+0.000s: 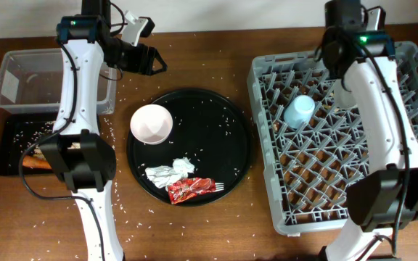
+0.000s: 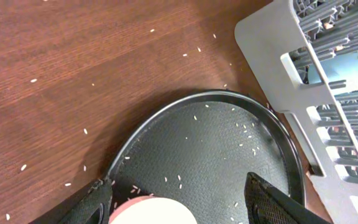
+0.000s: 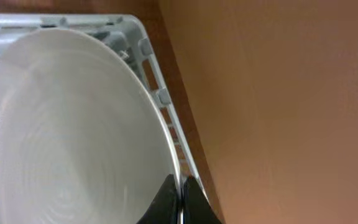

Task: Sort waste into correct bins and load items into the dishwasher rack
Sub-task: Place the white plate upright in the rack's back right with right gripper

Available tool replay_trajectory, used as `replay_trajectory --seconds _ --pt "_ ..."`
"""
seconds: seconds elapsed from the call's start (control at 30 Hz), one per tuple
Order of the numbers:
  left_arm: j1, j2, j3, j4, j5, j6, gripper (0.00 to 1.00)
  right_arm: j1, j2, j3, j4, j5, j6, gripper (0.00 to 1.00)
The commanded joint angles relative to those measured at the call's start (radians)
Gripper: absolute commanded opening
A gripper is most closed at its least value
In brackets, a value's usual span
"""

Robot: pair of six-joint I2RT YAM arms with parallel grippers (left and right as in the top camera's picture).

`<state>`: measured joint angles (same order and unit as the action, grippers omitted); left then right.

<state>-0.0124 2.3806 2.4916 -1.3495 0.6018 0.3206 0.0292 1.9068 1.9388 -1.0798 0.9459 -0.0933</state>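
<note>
My left gripper (image 1: 154,62) is open and empty, above the table behind the round black tray. In the left wrist view its jaws (image 2: 176,184) frame the white-pinkish bowl (image 2: 152,213). The bowl (image 1: 150,123) sits on the round tray with a crumpled napkin (image 1: 170,171), a red wrapper (image 1: 190,189) and a white fork's tines (image 1: 219,186). My right gripper (image 3: 180,188) is shut on the rim of the pale plate (image 3: 67,130), held on edge at the back of the grey rack (image 1: 339,181). The blue cup (image 1: 298,111) lies in the rack. The carrot (image 1: 38,163) lies in the shallow black tray (image 1: 13,138).
The clear tub (image 1: 27,80) stands at the far left, behind the shallow black tray. The round black tray (image 1: 231,145) is in the middle. Rice grains are scattered over the wooden table, the round tray and the shallow tray. The rack's corner (image 2: 272,43) shows in the left wrist view.
</note>
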Motion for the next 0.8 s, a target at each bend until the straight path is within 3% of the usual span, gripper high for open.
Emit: replay_trajectory --seconds 0.0,0.27,0.33,0.43,0.47,0.53,0.57,0.63,0.77 --pt "0.002 -0.018 0.009 0.003 0.000 0.005 0.68 -0.002 0.002 -0.001 0.031 -0.058 -0.098 0.04" --pt "0.002 -0.018 0.009 0.007 0.000 0.005 0.68 -0.003 0.014 -0.098 0.101 -0.135 -0.164 0.04" --pt "0.002 -0.018 0.009 0.007 0.000 0.005 0.68 -0.002 0.014 -0.098 0.101 -0.188 -0.164 0.09" --pt "0.002 -0.018 0.009 0.008 0.001 0.005 0.68 -0.002 0.014 -0.098 0.100 -0.312 -0.161 0.39" --pt "0.002 -0.018 0.009 0.007 0.001 0.005 0.68 0.000 0.014 -0.098 0.100 -0.335 -0.160 0.54" --pt "0.002 -0.018 0.009 0.007 0.001 0.005 0.68 0.013 0.009 -0.079 0.100 -0.329 -0.125 0.94" --pt "0.002 -0.018 0.009 0.007 0.001 0.005 0.68 0.016 0.006 -0.064 0.096 -0.327 -0.110 0.99" --pt "0.002 -0.018 0.009 0.010 0.001 0.005 0.68 0.018 -0.018 0.029 0.068 -0.331 -0.039 0.99" --pt "0.003 -0.018 0.009 0.008 0.000 0.006 0.68 0.018 -0.053 0.214 -0.037 -0.552 -0.024 0.99"
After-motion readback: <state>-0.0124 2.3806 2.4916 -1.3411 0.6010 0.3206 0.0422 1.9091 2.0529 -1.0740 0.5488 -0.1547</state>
